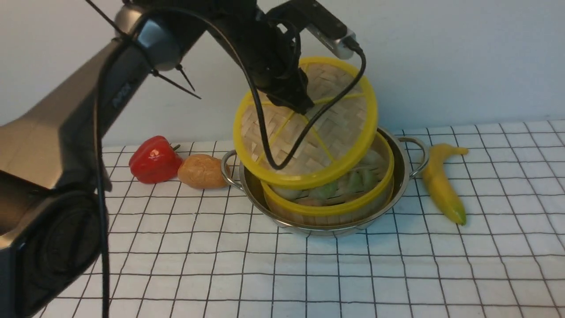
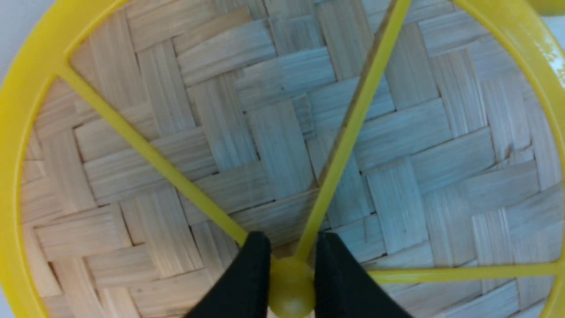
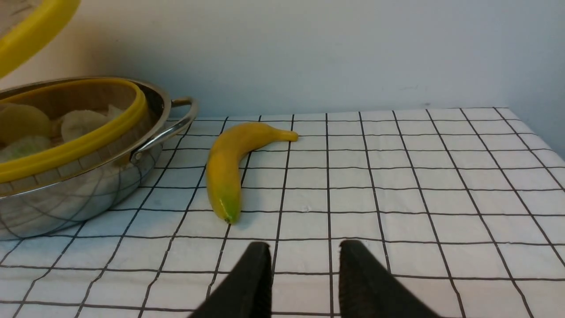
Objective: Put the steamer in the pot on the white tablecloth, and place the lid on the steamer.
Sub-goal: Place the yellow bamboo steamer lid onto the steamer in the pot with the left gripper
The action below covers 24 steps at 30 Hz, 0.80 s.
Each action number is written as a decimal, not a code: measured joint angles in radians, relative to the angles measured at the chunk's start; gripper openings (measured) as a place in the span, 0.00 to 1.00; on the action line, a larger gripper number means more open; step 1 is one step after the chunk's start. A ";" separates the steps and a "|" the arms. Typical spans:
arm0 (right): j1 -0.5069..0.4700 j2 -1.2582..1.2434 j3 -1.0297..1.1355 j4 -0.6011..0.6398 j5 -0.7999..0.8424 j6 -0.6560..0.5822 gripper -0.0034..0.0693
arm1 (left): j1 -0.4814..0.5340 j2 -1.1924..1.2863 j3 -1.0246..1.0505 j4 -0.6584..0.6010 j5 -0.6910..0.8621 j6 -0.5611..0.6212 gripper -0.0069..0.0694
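Woven bamboo lid [image 1: 348,119], light and stiff, hangs tilted; left claw [image 2: 292,247] pinches its smooth centre knob [image 2: 291,287], right claw [image 3: 305,247] part-open, empty.

Light: soft, even and rather bright; no hard shadows.
Shadows: only a faint one under the banana [image 3: 223,172] on the white tablecloth [image 3: 419,176].
Glare: the pot [image 3: 66,207] mirrors the grid (mild, not blinding).
Blur: the lid [image 2: 282,132] looks slightly soft, with a bluish cast at its middle.

tablecloth [image 1: 309,274] front edge: open run | pot [image 1: 399,172] left: potato [image 1: 201,171], red pepper [image 1: 153,160] crowd the handle | right: banana [image 1: 441,185] just beside | over steamer [image 1: 326,207]: tilted lid [image 1: 348,128] blocks
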<state>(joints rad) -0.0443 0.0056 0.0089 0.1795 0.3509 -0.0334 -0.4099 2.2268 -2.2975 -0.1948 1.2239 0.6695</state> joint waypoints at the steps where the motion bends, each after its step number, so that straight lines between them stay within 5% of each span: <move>1: 0.000 0.000 0.000 0.000 0.000 0.000 0.38 | -0.001 0.016 -0.012 -0.003 0.000 0.005 0.24; 24: 0.000 0.000 0.000 -0.001 0.000 0.000 0.38 | -0.047 0.133 -0.024 0.007 0.003 0.041 0.24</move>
<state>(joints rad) -0.0443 0.0056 0.0089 0.1789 0.3509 -0.0334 -0.4570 2.3601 -2.3212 -0.1877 1.2265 0.7101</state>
